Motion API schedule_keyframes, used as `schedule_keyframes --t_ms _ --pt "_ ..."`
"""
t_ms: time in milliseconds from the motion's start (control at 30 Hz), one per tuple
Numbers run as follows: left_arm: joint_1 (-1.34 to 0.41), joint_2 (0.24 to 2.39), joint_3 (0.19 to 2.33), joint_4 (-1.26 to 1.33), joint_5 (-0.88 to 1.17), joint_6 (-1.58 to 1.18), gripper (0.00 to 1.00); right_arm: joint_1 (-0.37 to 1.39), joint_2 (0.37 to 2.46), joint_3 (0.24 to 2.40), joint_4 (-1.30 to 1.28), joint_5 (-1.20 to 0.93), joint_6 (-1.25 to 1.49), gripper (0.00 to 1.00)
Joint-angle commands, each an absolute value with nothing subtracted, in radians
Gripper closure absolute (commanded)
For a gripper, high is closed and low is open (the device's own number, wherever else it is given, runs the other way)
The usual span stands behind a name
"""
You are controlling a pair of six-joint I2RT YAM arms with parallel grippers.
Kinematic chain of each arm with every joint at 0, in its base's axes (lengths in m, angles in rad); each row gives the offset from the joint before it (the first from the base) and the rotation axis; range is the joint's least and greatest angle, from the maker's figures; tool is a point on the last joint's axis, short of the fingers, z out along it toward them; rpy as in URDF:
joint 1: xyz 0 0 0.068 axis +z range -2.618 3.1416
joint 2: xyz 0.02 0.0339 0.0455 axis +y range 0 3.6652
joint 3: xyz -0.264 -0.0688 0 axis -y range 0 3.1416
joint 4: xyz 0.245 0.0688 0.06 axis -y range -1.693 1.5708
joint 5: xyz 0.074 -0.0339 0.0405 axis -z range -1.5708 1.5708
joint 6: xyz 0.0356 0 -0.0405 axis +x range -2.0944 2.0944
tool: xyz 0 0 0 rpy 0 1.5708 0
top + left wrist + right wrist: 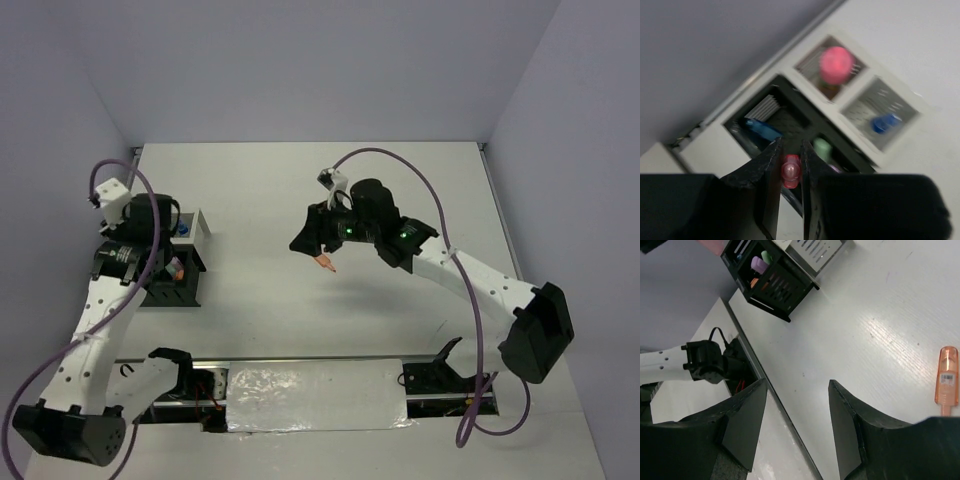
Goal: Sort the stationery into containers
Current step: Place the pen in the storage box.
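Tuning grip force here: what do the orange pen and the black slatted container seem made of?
The orange pen looks like translucent, glossy plastic: its body glows pale and carries a barcode label. The black slatted container seems matte moulded plastic, given its even slats and dull surface; coated metal is possible.

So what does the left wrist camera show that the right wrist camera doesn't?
Only the left wrist view: a pink-capped tube and a blue cap in the organizer's two white compartments.
Only the right wrist view: the right gripper open over the table, with an orange pen lying flat on it.
Both: the pink pen in the left gripper, only partly seen in the right wrist view, and the organizer's black compartments, with a green pen in one.
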State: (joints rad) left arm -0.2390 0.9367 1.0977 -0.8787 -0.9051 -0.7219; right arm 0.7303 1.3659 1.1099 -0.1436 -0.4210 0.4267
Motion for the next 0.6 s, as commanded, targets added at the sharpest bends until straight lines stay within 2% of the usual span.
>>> schedule_keyframes --t_ms 0,67,267,467,500,567 --pt "-0.03 0.925 1.063 -0.737 -0.89 -0.562 1.0 0.732 1.281 1.069 -0.121 -0.406 0.4 0.4" --pt "0.107 0.954 1.033 -0.675 -0.826 -0.522 1.0 0.733 1.259 1.04 -0.117 -0.41 0.396 0.4" --pt "0.236 1.014 1.012 -0.638 -0.758 -0.554 1.0 0.733 1.204 1.014 -0.101 -0.442 0.388 0.4" --pt "0.29 1.054 0.994 -0.62 -0.67 -0.578 1.0 0.735 1.164 1.003 -0.083 -0.468 0.396 0.4" --pt "0.296 1.055 0.996 -0.624 -0.667 -0.581 0.99 0.736 1.16 1.002 -0.08 -0.471 0.397 0.4" --pt "0.298 1.049 0.988 -0.614 -0.647 -0.578 0.83 0.736 1.157 0.996 -0.071 -0.476 0.405 0.4"
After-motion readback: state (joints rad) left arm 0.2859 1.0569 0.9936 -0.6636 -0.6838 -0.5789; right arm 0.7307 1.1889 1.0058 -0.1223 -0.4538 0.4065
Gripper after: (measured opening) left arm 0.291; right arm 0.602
